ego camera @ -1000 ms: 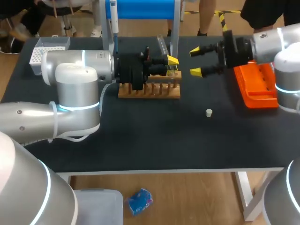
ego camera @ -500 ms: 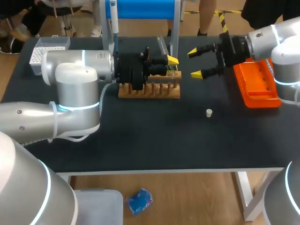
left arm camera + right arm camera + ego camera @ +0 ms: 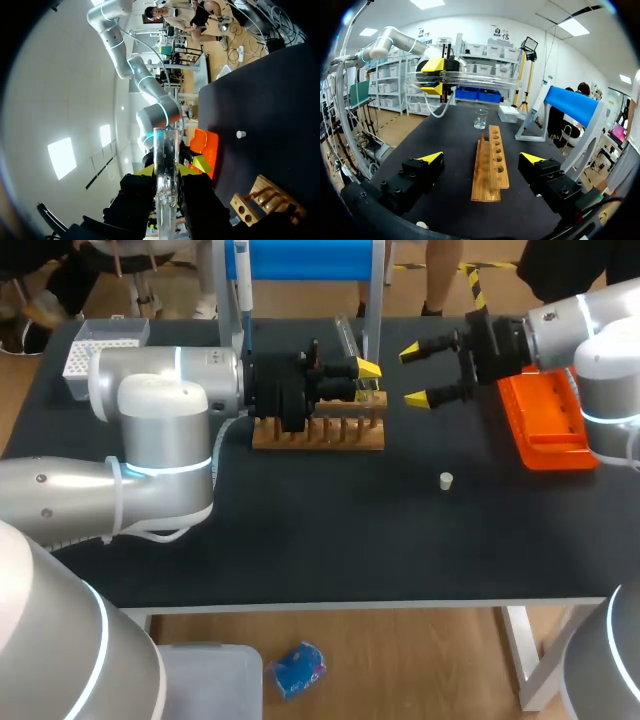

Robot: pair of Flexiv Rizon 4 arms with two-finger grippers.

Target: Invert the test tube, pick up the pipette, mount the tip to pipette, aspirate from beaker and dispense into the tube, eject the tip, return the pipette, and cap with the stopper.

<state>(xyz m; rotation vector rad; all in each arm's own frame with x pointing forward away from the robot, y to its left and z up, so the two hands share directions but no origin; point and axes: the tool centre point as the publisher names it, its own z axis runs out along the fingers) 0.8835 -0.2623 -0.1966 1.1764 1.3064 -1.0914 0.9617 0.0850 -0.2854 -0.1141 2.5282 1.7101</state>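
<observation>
- My left jaws are pinching the test tube (image 3: 165,165) from both sides, up in the air above the wooden rack (image 3: 318,430). The glass looks clear, and I can't tell whether anything is in it.
- The tube's long axis lies about level. In the head view it runs towards the back of the desk (image 3: 330,540); in the right wrist view it lies straight across the line of my right jaws.
- My right jaws are spread wide and hold nothing. They sit near the left jaws, off the rack's right end, with the tube ahead of them and somewhat higher.
- Here's the catch: the gap between the right fingertips (image 3: 432,157) seems to run along the tube, not across it. I reckon a handover would need a wrist turn first; otherwise the left arm has to do the flip alone.
- The rack's holes all look empty from the right wrist view.
- The beaker (image 3: 480,119) stands on the desk beyond the rack's far end, too small for me to judge its fill.
- The stopper (image 3: 446,480) lies loose on the desk, out in front of the gap between the rack and the orange tray (image 3: 545,430). It touches neither, and it is closer to my right arm.
- The pipette (image 3: 240,280) hangs on the blue stand (image 3: 310,258) at the back. The white tip box (image 3: 100,345) sits in the far left corner.
</observation>
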